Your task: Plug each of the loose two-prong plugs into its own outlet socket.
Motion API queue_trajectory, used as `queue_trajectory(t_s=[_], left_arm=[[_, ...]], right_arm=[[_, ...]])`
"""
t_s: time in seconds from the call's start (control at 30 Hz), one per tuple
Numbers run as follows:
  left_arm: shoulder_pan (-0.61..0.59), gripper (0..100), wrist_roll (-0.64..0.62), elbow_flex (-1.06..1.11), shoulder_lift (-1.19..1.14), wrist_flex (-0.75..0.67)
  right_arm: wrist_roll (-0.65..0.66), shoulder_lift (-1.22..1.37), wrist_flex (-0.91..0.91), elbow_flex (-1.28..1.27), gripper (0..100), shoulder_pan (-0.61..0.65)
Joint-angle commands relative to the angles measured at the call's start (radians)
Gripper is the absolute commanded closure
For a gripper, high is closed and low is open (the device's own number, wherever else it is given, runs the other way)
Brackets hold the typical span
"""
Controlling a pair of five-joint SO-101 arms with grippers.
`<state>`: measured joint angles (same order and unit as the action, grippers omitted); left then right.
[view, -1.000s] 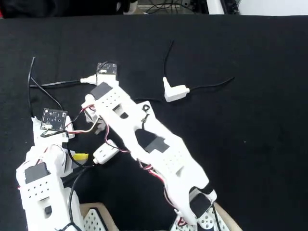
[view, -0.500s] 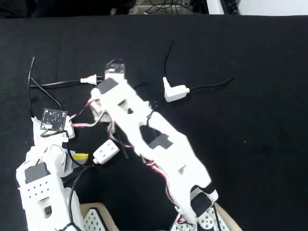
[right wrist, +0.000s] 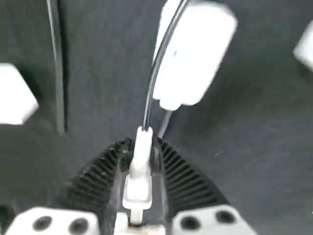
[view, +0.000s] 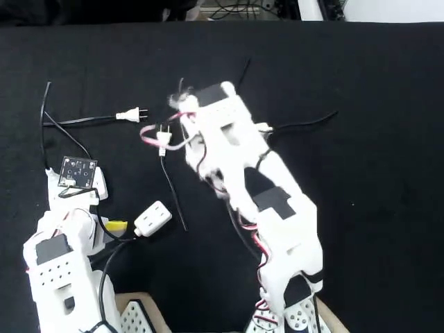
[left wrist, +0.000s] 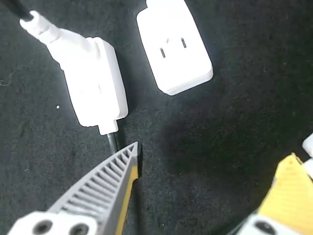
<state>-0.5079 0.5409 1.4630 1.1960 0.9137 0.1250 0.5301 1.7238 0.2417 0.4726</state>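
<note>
Step in hand: carriage of the first plug. It is gripped but not seated, and no plug stands in the landmark socket.
Landmark: slotted outlet (left wrist: 173,46), face up, both slots open.
Right gripper (right wrist: 142,145): clamped on the held plug (view: 163,137). The jaws pinch its white body and the black cord (view: 173,198) leaves past the tips.
Held plug, position: well apart from the slotted outlet, off to its right. Its cord runs forward from the finger tips, away from the arm bases.
Second plug (view: 132,114): lies on the black table (view: 361,208), farther from the slotted outlet than the held plug, ungripped.
Left gripper (left wrist: 211,152): jaws spread wide with nothing between them, near the slotted outlet.
White block (left wrist: 93,83): just beside the slotted outlet with a narrow gap between, a cable at each end.
Next move, judged: bring the held plug over the slotted outlet, square the prongs to the slots, then press.
Concern, judged: the prongs appear to face the wrist, so a re-grip or turn looks necessary. The unfixed outlet may slide unless the left gripper steadies it.
</note>
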Motion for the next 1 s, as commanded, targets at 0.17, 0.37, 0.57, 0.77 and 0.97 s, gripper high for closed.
queue_trajectory(t_s=[0.17, 0.37, 0.57, 0.77, 0.97], left_arm=[[-0.008, 59, 0.002, -0.005, 0.009, -0.003], [-0.008, 59, 0.002, -0.005, 0.009, -0.003], [-0.008, 59, 0.002, -0.005, 0.009, -0.003], [-0.008, 59, 0.002, -0.005, 0.009, -0.003], [-0.008, 59, 0.002, -0.005, 0.009, -0.003]], right_arm=[[0.035, -0.059, -0.114, -0.274, 98.7, 0.103], [0.035, -0.058, -0.129, -0.337, 97.9, 0.141], [-0.002, -0.047, -0.069, -0.337, 82.8, 0.137], [-0.051, 0.048, -0.005, -0.26, 88.1, 0.13], [-0.051, 0.185, 0.038, -0.148, 93.9, 0.092]])
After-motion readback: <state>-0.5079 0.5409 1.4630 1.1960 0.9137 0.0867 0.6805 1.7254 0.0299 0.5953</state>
